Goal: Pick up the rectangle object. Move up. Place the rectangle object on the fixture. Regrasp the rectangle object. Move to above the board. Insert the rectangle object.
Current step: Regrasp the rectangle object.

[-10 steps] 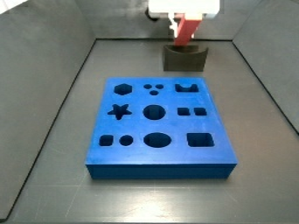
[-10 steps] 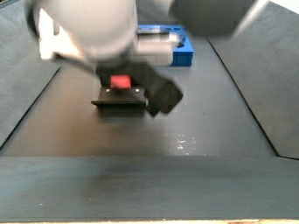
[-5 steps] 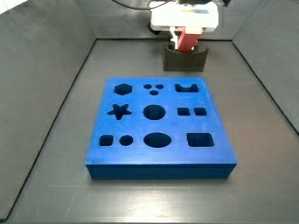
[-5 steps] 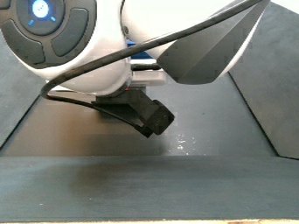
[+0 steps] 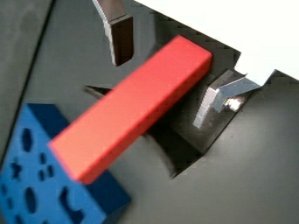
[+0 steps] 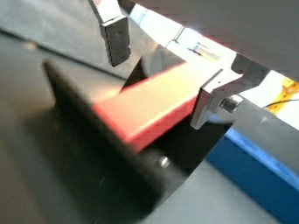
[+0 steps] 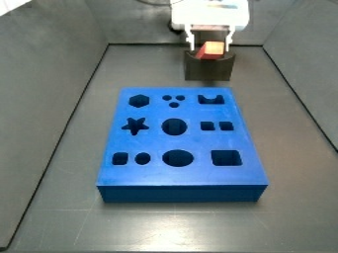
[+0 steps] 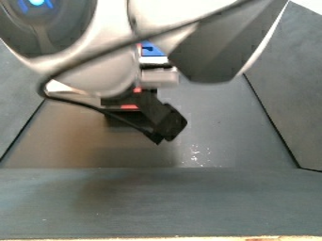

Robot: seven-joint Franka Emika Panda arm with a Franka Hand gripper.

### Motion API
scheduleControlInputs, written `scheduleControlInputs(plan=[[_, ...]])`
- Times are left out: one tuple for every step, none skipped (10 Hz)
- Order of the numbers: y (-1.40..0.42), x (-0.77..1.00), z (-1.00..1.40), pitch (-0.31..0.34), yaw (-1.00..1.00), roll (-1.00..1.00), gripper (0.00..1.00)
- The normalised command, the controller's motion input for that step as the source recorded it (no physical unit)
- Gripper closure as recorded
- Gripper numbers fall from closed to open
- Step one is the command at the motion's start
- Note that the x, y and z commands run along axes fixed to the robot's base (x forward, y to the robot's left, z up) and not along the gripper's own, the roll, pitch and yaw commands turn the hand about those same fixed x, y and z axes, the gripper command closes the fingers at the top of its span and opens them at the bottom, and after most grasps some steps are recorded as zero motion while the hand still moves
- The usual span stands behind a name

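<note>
The red-orange rectangle object lies lengthwise in the notch of the dark fixture, as both wrist views show. My gripper straddles it and stands open: one finger is clearly apart from the block, the other finger is right beside its far end. In a side view the gripper sits low over the fixture at the back of the floor, with a bit of the rectangle object showing between the fingers. The blue board lies in the middle, nearer the front.
Grey walls enclose the dark floor on both sides. In a side view the arm's white body fills much of the upper picture and hides part of the fixture. A corner of the board reaches close to the fixture.
The gripper has come down onto the fixture with the rectangle object, which stood tilted above it before and now lies in the notch. The board has not moved.
</note>
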Motion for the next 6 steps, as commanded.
scheduleControlInputs(plan=[[0.00,-0.03,1.00,0.005,0.01,0.01,0.00],[0.00,-0.04,1.00,0.016,0.02,0.03,0.00],[0.00,-0.05,0.92,0.030,0.02,0.03,0.00],[0.01,-0.04,0.75,0.043,0.02,0.03,0.00],[0.00,-0.03,0.51,0.062,0.01,0.04,0.00],[0.01,-0.03,0.34,0.068,0.00,0.04,0.00]])
